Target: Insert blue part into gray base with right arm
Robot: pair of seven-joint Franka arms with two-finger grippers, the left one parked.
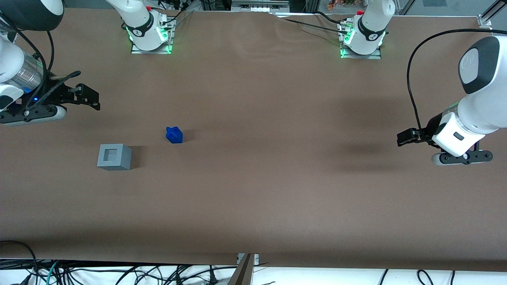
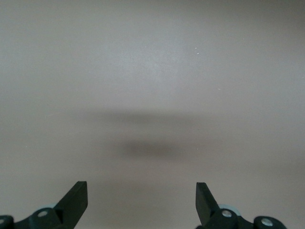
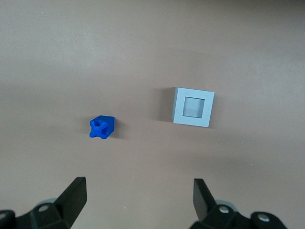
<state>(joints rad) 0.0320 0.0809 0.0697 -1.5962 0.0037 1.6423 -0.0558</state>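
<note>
The hand hangs spread above the brown surface, apart from the blue part and the gray base, which sit near each other.

Brown table cover, matte, w/ faint creases near the edge farthest from front cam. Tangle of black cables on white floor below the near edge, one teal lead among them. Metal bracket at mid near edge. Alu frame corner at parked arm's end. Gripper hangs above bare cover at working arm's end
</note>
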